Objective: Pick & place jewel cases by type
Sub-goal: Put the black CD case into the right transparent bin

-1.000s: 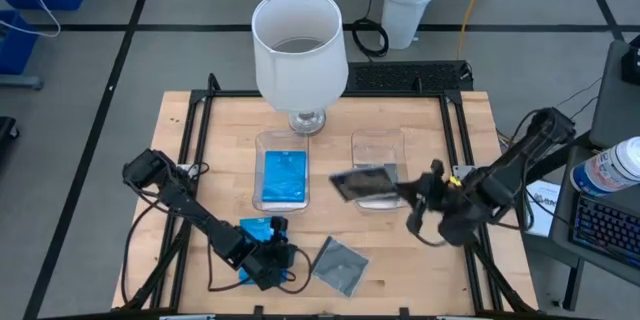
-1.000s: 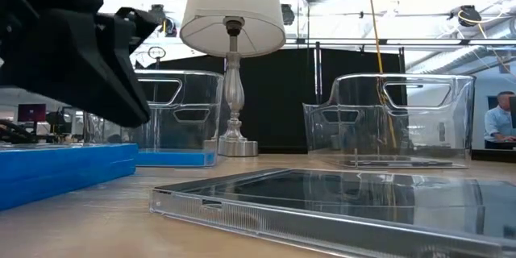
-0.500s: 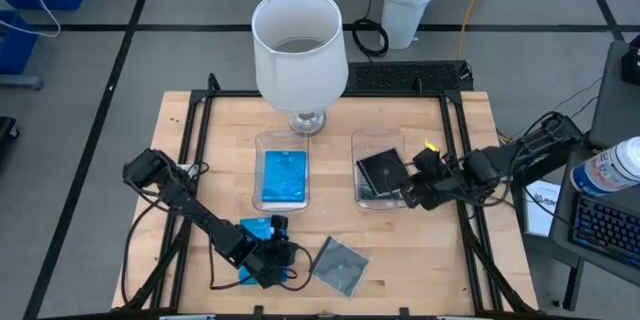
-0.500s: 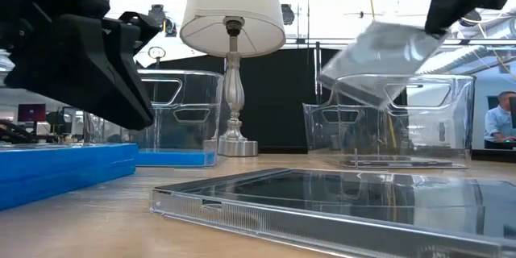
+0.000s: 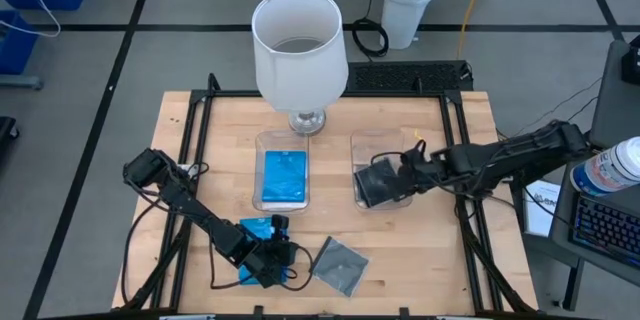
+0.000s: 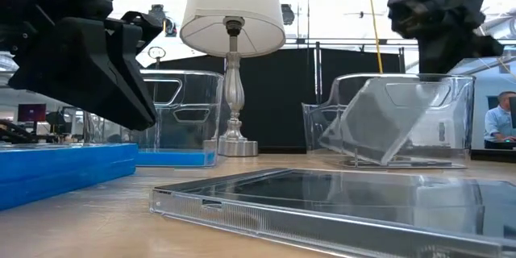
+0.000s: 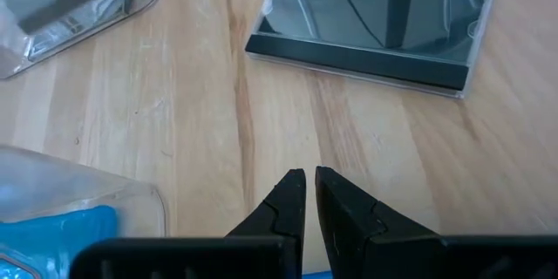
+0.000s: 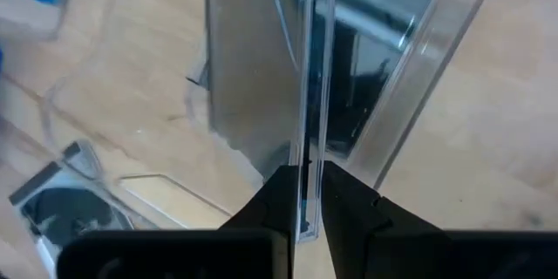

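Right end effector [image 8: 305, 193] clamping grey case [image 5: 378, 182], edge-on

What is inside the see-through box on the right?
A dark grey case leans tilted inside the right clear tray, its edge pinched by the right gripper. Whether anything lies flat beneath it is hidden by the case.

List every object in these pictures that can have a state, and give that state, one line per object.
Right gripper: shut on the grey jewel case, over the right tray.
Grey jewel case: held, tilted, partly inside the right tray.
Left gripper: shut, empty, by the table's near edge.
Second grey jewel case: flat on the table.
Blue jewel case: flat in the left tray.
Second blue jewel case: on the table, under the left arm.
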Controlling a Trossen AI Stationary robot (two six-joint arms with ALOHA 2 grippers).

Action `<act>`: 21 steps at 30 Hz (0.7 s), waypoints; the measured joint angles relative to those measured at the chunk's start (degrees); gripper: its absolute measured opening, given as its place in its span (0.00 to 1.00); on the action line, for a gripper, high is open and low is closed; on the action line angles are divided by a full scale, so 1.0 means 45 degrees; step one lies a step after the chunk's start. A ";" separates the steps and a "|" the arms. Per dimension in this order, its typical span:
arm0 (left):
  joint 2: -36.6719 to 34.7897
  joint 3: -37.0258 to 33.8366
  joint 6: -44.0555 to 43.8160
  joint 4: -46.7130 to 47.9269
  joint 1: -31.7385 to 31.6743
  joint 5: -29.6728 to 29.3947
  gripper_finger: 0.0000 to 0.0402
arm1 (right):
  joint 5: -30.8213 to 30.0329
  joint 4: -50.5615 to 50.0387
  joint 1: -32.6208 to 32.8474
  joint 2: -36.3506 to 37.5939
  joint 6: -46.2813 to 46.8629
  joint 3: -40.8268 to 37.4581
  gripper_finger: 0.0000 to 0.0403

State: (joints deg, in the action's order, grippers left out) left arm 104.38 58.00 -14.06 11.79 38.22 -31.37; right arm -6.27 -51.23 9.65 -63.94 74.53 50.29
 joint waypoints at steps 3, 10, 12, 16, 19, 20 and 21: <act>0.0000 0.0000 0.0005 0.0000 0.0000 0.0106 0.10 | 0.0418 0.1013 -0.0252 0.0004 -0.0092 -0.0585 0.08; 0.0000 0.0000 0.0015 0.0019 0.0000 0.0106 0.10 | 0.0949 0.1426 -0.0291 0.0025 -0.1134 -0.1071 0.19; 0.0000 0.0005 0.0017 0.0019 0.0000 0.0106 0.10 | 0.1006 0.1375 -0.0291 0.0040 -0.1142 -0.1075 0.26; -0.0005 0.0005 0.0043 0.0019 0.0000 0.0106 0.10 | 0.1054 0.1261 -0.0287 0.0049 -0.1139 -0.1100 0.39; -0.0005 0.0005 0.0044 0.0019 0.0000 0.0106 0.10 | 0.1079 0.1336 -0.0287 0.0044 -0.1033 -0.1100 0.46; -0.0006 0.0005 0.0044 0.0019 0.0000 0.0101 0.10 | 0.1088 0.1358 -0.0287 0.0047 -0.1017 -0.1100 0.48; -0.0010 0.0005 0.0044 0.0019 0.0000 0.0101 0.10 | 0.1091 0.1388 -0.0287 0.0046 -0.1004 -0.1100 0.49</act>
State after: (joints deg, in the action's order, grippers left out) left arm 104.33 58.02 -13.87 11.88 38.22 -30.92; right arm -1.36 -44.99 8.36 -63.73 70.01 45.34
